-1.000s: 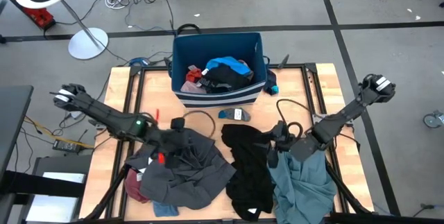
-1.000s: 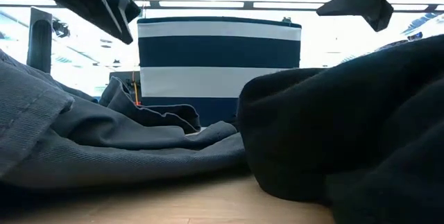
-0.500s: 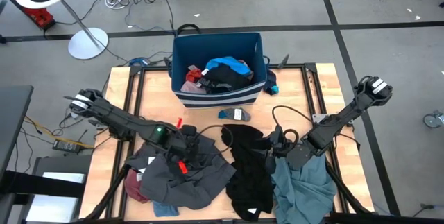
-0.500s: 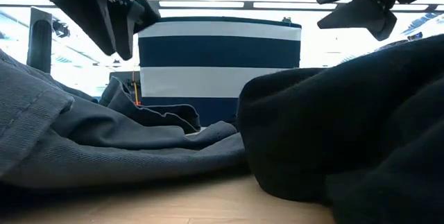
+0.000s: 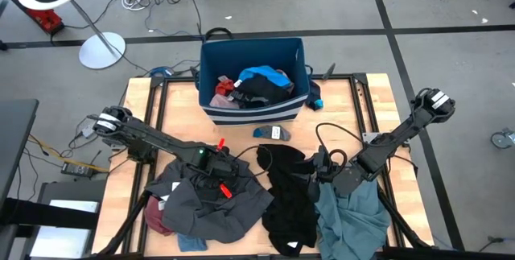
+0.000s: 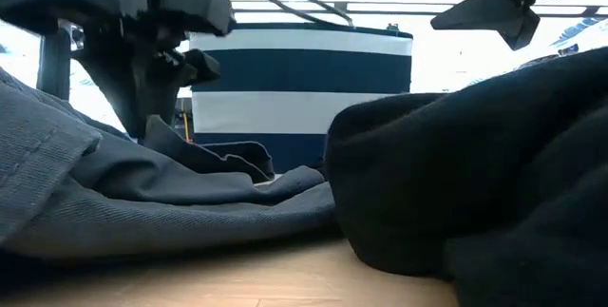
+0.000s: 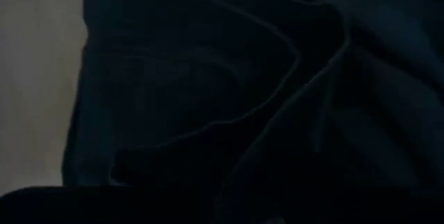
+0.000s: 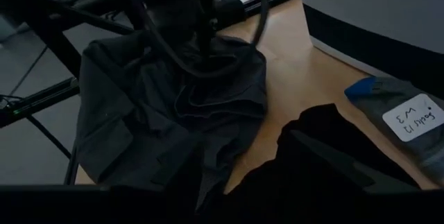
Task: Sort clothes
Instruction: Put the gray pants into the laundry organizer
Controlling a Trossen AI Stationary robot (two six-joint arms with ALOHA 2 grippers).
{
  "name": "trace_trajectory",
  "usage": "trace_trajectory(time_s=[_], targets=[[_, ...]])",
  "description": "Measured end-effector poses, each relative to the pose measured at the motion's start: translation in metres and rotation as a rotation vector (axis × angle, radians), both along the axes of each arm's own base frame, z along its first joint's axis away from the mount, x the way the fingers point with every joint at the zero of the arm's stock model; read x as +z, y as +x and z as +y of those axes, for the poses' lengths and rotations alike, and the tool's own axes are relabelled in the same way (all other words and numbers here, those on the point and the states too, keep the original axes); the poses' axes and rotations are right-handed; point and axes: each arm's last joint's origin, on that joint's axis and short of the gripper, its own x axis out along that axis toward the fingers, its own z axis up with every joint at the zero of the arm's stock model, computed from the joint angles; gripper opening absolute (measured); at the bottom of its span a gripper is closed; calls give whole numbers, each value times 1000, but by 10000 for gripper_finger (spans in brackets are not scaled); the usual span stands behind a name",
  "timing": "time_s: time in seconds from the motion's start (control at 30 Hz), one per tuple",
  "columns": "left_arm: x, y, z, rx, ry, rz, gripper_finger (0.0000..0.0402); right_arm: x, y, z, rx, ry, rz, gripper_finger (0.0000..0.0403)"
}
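A dark grey garment (image 5: 217, 200) lies crumpled at the table's near left, with a maroon piece (image 5: 157, 216) and a blue piece (image 5: 189, 242) showing under its edges. A black garment (image 5: 286, 196) lies in the middle. A teal-grey garment (image 5: 350, 216) lies to its right. My left gripper (image 5: 219, 181) is down at the dark grey garment (image 6: 190, 193), which fills the left wrist view (image 7: 208, 113); I cannot tell whether it touches it. My right gripper (image 5: 315, 171) is open and empty, hanging above the black garment (image 6: 475, 174).
The navy striped bin (image 5: 205, 75) stands at the table's far middle, holding bright blue (image 5: 261, 75), black and pink clothes. A small grey-blue piece with a white label (image 5: 272, 133) lies in front of it. Bare wood shows at the far left and far right.
My left gripper has come down from above onto the dark grey garment. The garments lie as before.
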Motion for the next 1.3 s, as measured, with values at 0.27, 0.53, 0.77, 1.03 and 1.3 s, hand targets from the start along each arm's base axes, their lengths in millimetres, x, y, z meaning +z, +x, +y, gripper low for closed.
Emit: trace_trajectory(time_s=[0.27,0.53,0.77,1.03,1.3], targets=[[-17,8,7,57,43,40,97,2,1,1,8,-8,-13,208],[0,15,6,139,-10,19,5,3,1,1,10,-3,-21,205],[50,30,3,153,16,-72,2,3,1,1,12,-8,-22,193],[128,41,12,192,94,-248,1,2,1,1,14,-21,-12,190],[203,42,29,271,81,-483,0,2,1,1,15,-21,-11,185]])
